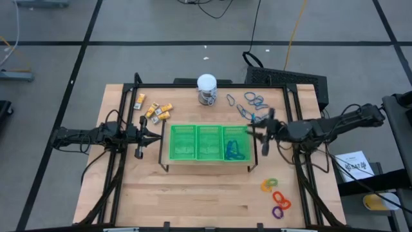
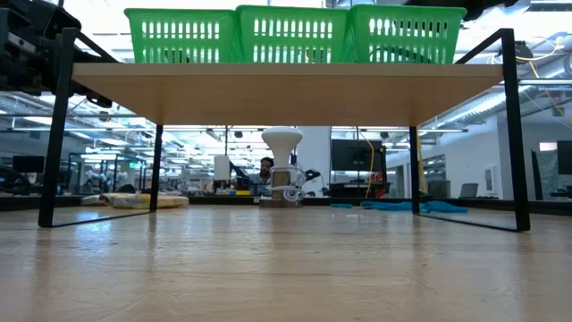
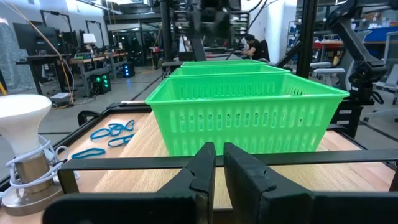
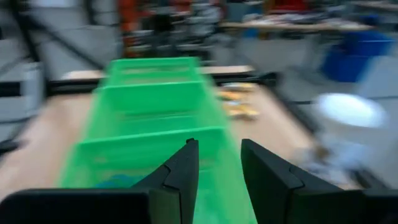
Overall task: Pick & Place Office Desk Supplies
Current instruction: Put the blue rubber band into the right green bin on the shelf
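Your right gripper [image 1: 260,136] hovered empty, jaws apart, by the green tray's [image 1: 207,127] right compartment, blue loops [image 1: 235,151] already inside. Left gripper [image 1: 143,136], jaws nearly together, waited frame-left. Next, I'd judge: grab loops [image 1: 256,99] upper right.

Past the left tool [image 3: 219,163], its fingers nearly closed, we see the green tray [image 3: 249,112] on its black-framed stand, blue loops [image 3: 107,135] on the bench [image 3: 140,146], and the white-topped jar [image 3: 25,155].
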